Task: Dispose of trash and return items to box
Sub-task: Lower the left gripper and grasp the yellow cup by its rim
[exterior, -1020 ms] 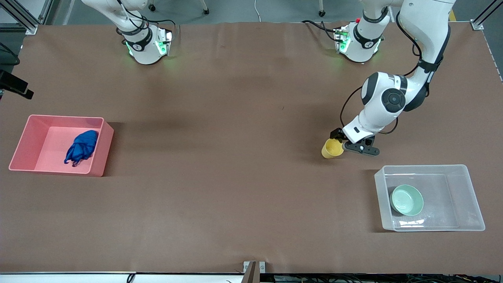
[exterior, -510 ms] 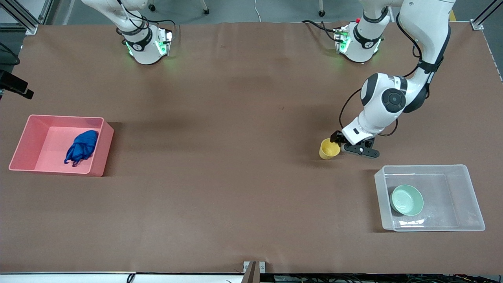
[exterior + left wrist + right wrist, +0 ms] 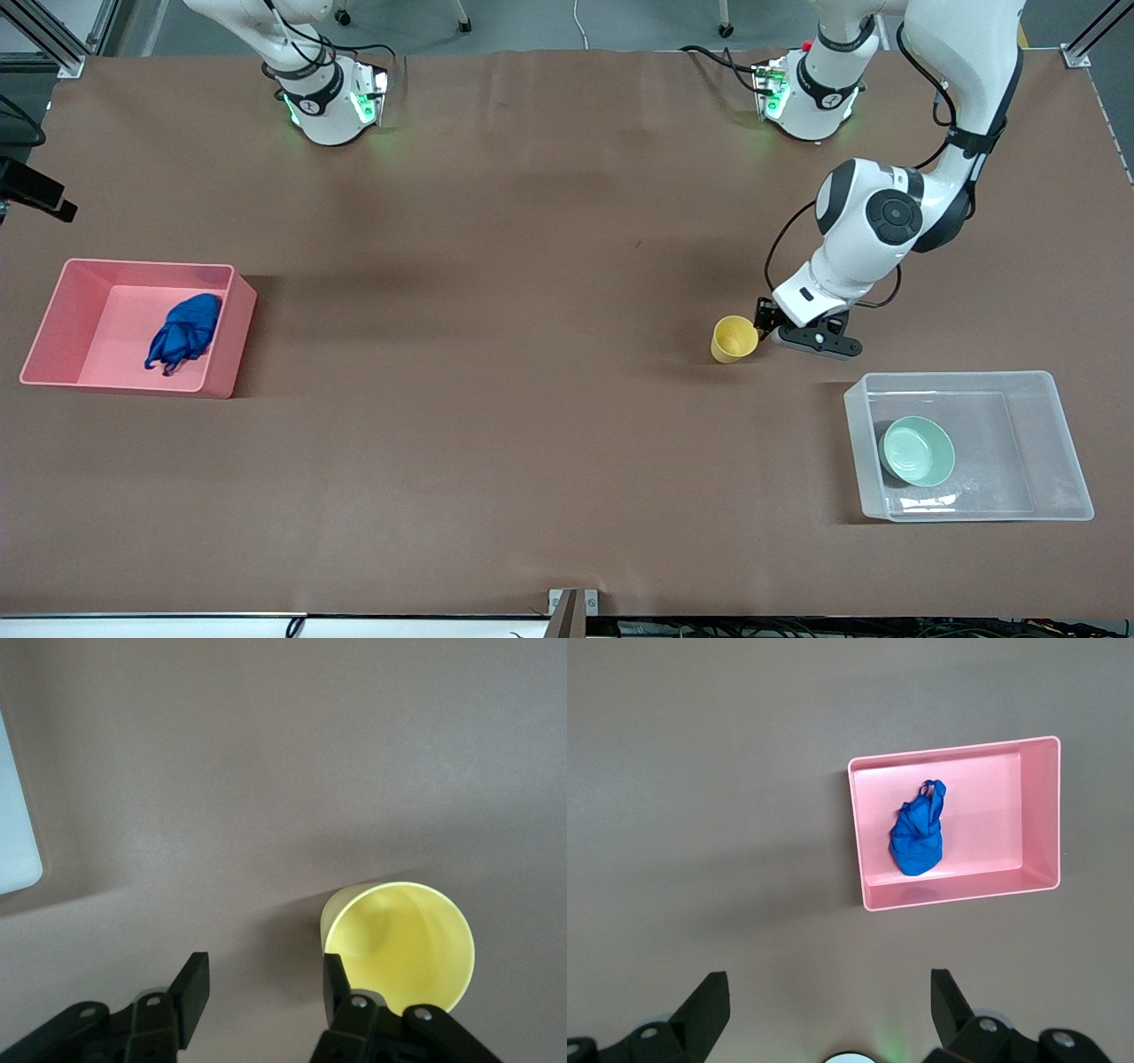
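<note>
Nearest the front camera, at the left arm's end of the table, we see the clear box with the green bowl already lying in it. Farther from the camera than the box stands the yellow cup, upright on the table with its mouth up. It looks light and thin-walled to us, stiff enough to hold but likely to tip or skid if nudged, and smooth on the outside. We judge the rim the best place to grip, one finger inside and one outside.

The left gripper sits low just beside the cup, its fingers spread apart; one finger is at the cup's outer wall and nothing is held.

The brown table is flat and matte, with open room between cup and box.

Toward the right arm's end, the pink bin holds the blue wad. The right gripper waits high over the table, fingers wide apart.
</note>
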Robot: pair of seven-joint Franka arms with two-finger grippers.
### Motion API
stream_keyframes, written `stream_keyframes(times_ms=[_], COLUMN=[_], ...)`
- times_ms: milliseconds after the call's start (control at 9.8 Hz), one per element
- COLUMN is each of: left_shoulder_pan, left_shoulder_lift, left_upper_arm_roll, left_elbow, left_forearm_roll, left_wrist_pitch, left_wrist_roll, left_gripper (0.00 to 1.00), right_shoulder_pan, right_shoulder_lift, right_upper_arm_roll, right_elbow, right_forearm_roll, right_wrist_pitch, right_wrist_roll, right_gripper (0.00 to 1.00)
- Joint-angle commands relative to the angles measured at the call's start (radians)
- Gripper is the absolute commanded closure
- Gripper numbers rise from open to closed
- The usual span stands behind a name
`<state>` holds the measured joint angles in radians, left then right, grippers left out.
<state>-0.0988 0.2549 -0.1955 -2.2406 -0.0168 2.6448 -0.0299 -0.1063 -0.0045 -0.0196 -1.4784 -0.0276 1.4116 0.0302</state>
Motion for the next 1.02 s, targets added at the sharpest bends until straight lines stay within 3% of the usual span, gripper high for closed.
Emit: stream_keyframes(times_ms=[0, 306, 510, 612, 714, 918], left_shoulder_pan=[-0.012, -0.018, -0.022, -0.019, -0.018, -0.013], left_shoulder_lift=[0.041, 0.093, 0.136, 0.136, 0.136, 0.119], left_upper_arm_roll=[-0.013, -0.051, -0.050, -0.050, -0.050, -0.047], left_elbow=[0.009, 0.026, 0.032, 0.032, 0.032, 0.048], left_forearm_roll=[0.009, 0.011, 0.020, 0.035, 0.038, 0.038], left_wrist_pitch=[0.001, 0.006, 0.026, 0.032, 0.032, 0.030], left_wrist_roll=[-0.057, -0.102, -0.100, -0.100, -0.100, -0.102], left_gripper=[0.40, 0.42, 0.60, 0.84, 0.99, 1.00], right_shoulder_pan=[0.000, -0.001, -0.001, -0.001, -0.001, -0.001], right_shoulder_lift=[-0.003, -0.003, -0.003, -0.003, -0.003, -0.003], right_upper_arm_roll=[-0.002, -0.002, -0.002, -0.002, -0.002, -0.002], right_elbow=[-0.002, -0.002, -0.002, -0.002, -0.002, -0.002], right_forearm_roll=[0.006, 0.006, 0.006, 0.006, 0.006, 0.006], right_wrist_pitch=[-0.006, -0.008, -0.010, -0.010, -0.010, -0.011], right_wrist_roll=[-0.006, -0.006, -0.006, -0.006, -0.006, -0.006], right_gripper=[0.00, 0.00, 0.00, 0.00, 0.00, 0.00])
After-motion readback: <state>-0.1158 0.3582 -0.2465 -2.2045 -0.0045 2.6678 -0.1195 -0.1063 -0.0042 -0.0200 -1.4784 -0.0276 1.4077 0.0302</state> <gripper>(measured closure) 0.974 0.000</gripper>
